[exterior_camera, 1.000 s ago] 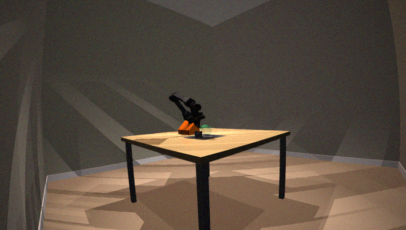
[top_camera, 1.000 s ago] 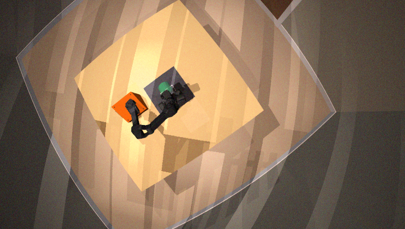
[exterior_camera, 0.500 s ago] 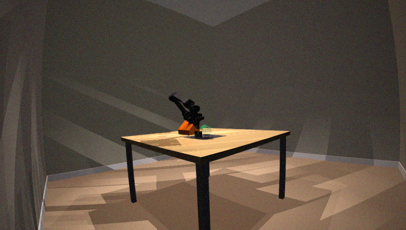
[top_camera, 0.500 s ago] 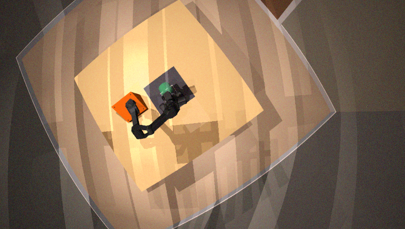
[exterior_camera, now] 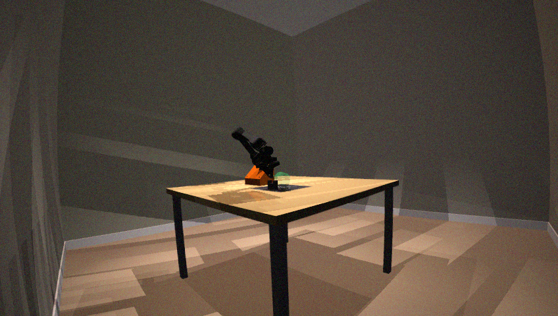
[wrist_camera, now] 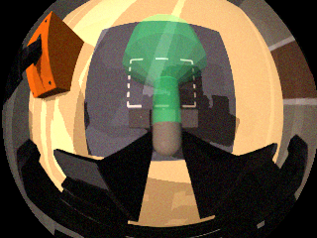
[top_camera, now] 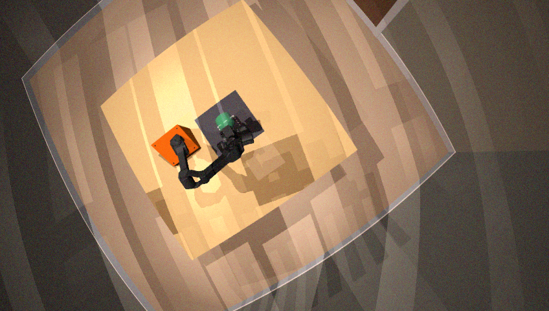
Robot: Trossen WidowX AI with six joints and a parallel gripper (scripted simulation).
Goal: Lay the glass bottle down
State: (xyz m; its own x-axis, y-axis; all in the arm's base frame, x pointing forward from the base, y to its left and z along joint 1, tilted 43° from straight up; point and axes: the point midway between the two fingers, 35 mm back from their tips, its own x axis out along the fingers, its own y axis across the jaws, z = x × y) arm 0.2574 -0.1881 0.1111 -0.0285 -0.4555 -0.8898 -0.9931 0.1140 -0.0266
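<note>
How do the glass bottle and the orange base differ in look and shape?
The glass bottle is green and see-through; the orange base is opaque. The bottle is rounded, narrowing to a neck; the base is angular, flat-faced. Both show in all three views.
</note>
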